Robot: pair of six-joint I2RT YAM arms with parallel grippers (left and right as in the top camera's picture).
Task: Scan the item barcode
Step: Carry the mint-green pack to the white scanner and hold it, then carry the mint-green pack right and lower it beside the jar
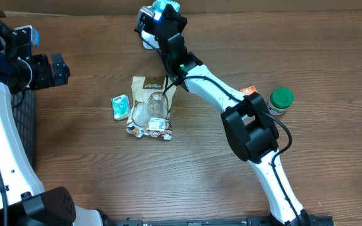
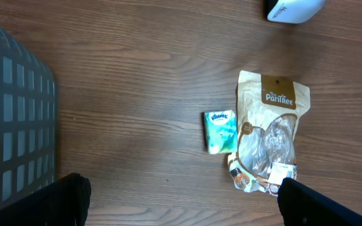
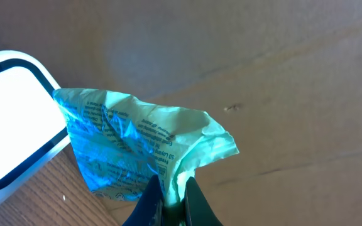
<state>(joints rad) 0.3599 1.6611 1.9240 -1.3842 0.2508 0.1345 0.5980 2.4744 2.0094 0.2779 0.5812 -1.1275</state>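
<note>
scanner (image 3: 5, 119) cropped, packet (image 3: 124, 144) print unreadable

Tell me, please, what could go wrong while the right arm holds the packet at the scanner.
The right gripper pinches the green packet only by a crumpled corner, so it might slip or swing. Its film is wrinkled, so a scan may fail. It hangs at the edge of the white scanner, perhaps badly aimed.

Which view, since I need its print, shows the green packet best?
Right wrist: the green packet is close up, print visible, pinched by the right gripper. Overhead shows only a small patch; left wrist misses it.
</note>
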